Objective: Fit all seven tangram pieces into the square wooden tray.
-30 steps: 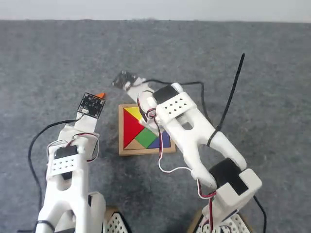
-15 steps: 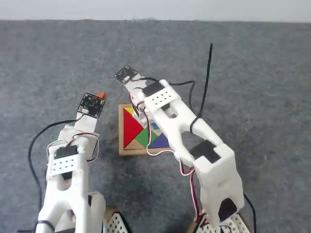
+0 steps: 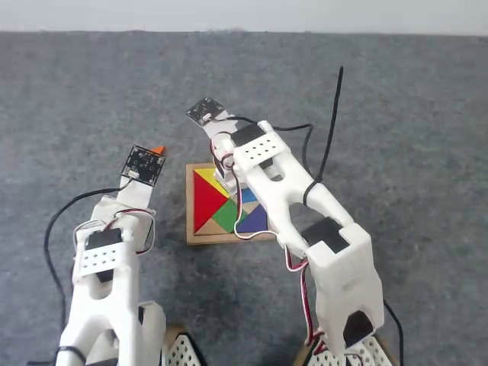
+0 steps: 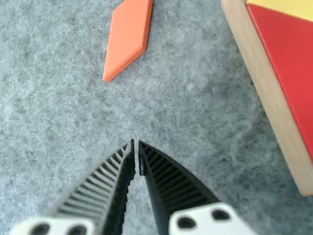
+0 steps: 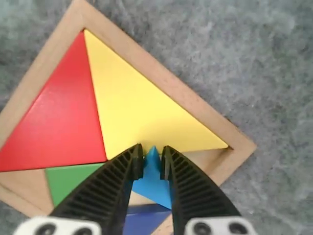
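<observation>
Tray: square wooden tray [image 3: 190,206] on the grey felt surface [image 4: 195,98]; red triangle [image 5: 58,122], yellow triangle [image 5: 142,103] and green square [image 5: 66,181] lie inside.
Right gripper [image 5: 152,155]: over the tray's far half, pinched on the light-blue triangle [image 5: 152,171] at its tip, against one of the yellow triangle's short edges.
Left gripper [image 4: 135,144]: jaws together, holding nothing, above felt off the tray's left edge.
Orange parallelogram [image 4: 128,36]: flat on felt beyond it, apart from the tray.

Parallelogram piece [image 3: 158,149] on table [image 3: 381,114], left of tray [image 3: 190,206], apart; large triangles [image 5: 142,103] inside tray; small triangle [image 5: 152,169] between right fingers [image 5: 117,181] there.
</observation>
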Robot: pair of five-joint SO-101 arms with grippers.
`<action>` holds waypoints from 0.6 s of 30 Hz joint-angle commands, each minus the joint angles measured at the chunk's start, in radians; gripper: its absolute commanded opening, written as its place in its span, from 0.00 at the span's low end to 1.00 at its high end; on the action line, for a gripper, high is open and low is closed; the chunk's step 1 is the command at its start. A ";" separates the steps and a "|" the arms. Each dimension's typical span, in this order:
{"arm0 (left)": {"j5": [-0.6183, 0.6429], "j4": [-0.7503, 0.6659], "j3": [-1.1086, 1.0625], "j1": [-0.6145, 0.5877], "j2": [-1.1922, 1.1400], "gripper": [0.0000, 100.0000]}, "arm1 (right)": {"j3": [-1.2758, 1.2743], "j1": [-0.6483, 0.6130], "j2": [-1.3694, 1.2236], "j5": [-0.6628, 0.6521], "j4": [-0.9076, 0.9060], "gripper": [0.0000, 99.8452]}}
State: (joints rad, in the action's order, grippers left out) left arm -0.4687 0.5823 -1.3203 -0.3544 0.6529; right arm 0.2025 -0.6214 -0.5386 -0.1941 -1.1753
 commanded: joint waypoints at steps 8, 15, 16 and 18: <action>-0.012 -0.021 0.008 -0.002 0.034 0.01 | 0.057 0.027 0.035 -0.014 -0.031 0.04; -0.012 -0.021 0.008 -0.002 0.034 0.01 | 0.054 0.022 0.097 -0.055 -0.094 0.03; -0.012 -0.021 0.008 -0.002 0.034 0.01 | 0.054 0.021 0.097 -0.063 -0.101 0.03; -0.012 -0.021 0.008 -0.002 0.034 0.01 | 0.052 0.018 0.097 -0.066 -0.104 0.03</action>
State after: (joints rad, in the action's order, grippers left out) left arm -0.4687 0.5823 -1.3203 -0.3544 0.6529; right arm 0.2041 -0.6214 -0.5247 -0.2340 -1.2536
